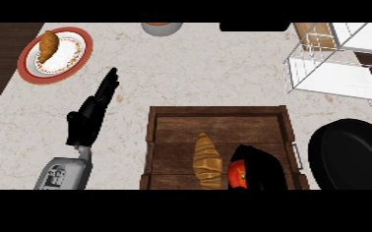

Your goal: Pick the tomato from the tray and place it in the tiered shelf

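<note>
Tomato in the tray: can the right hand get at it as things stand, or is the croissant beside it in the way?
Probably yes. The right hand is already curled over the tomato in the wooden tray. The croissant lies just to its left, beside the hand, not between hand and tomato.

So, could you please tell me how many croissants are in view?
2: one golden-brown croissant on the red-rimmed white plate at upper left, another golden-brown croissant in the dark wooden tray, beside the right robot hand.
</note>
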`<state>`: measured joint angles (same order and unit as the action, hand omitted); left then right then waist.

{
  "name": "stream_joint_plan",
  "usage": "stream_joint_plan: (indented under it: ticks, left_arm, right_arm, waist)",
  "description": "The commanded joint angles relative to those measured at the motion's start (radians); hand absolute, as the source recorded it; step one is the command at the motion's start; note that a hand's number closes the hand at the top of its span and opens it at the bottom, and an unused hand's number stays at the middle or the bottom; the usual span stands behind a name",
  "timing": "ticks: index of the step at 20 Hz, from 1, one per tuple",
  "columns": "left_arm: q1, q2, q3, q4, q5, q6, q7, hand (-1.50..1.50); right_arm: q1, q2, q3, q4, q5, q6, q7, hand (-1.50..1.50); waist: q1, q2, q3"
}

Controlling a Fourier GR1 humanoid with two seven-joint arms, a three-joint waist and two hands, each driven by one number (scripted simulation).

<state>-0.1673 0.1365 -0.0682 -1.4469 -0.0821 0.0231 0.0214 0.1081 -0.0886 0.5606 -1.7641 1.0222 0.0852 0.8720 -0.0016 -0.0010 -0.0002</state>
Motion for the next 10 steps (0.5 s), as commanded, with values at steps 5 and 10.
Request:
stream_joint_plan:
  ticks: [5,10]
  left_arm:
    - [-0.009,-0.016,0.018,0.033,-0.018,-0.016,-0.022,0.00]
    - [0.021,-0.034,0.003,-0.031,-0.045,-0.005,0.006,0.00]
  right_arm:
    - [-0.123,0.028,-0.094,0.109,-0.013,-0.025,-0.097,1.50]
    - [-0.160,0.023,-0.156,0.113,-0.030,-0.012,-0.153,1.50]
  waist:
    - [0.002,0.002,0.000]
    - [0.003,0.001,0.000]
